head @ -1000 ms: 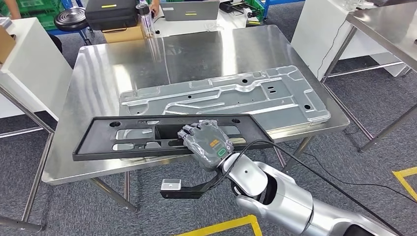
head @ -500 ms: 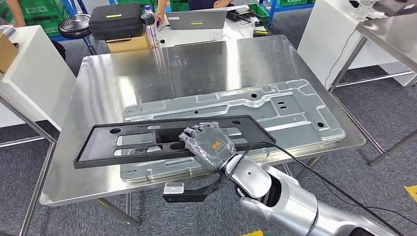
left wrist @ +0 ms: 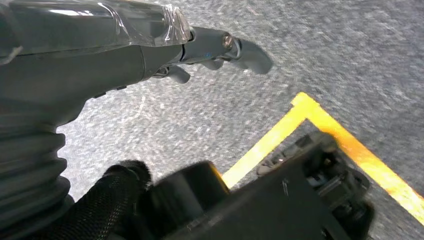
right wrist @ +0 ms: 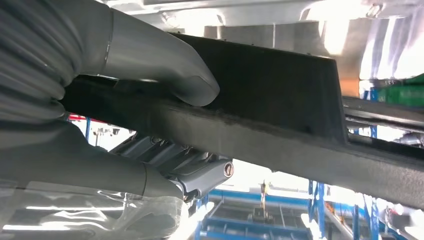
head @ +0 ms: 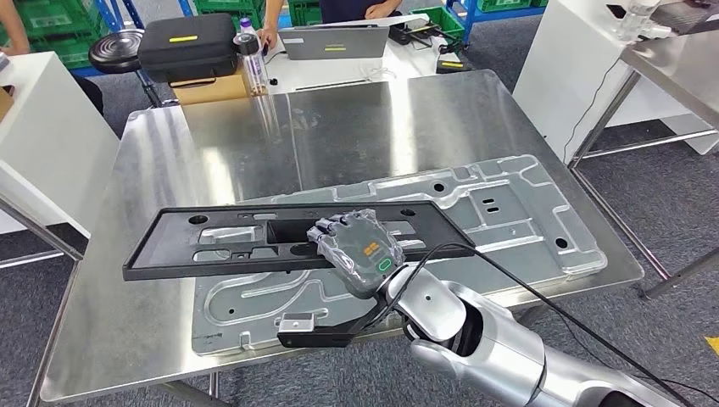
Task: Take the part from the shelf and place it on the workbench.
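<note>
The part is a long black plastic frame (head: pixel 212 242) with cut-outs. My right hand (head: pixel 360 250) grips it near its middle, fingers over the top edge. It hangs level just above the near half of the steel workbench (head: pixel 339 119), over a large silver stamped panel (head: pixel 509 203) lying there. From the right wrist view the grey thumb (right wrist: pixel 165 65) presses one face of the black frame (right wrist: pixel 280 100) while darker fingers wrap the other side. My left hand (left wrist: pixel 150 45) hangs over the grey carpet, its fingers loosely extended and holding nothing.
At the bench's far edge stand a bottle (head: pixel 248 47), a black case (head: pixel 186 38) on a cardboard box and a laptop (head: pixel 335 41). A person stands behind them. A white cabinet (head: pixel 42 127) flanks the left and another steel table (head: pixel 670 59) the right. Yellow floor tape (left wrist: pixel 280 135) lies below.
The whole picture has shifted: the camera has come closer to the workbench. The black frame, still in my right hand, hangs over the bench and the silver panel as before.
</note>
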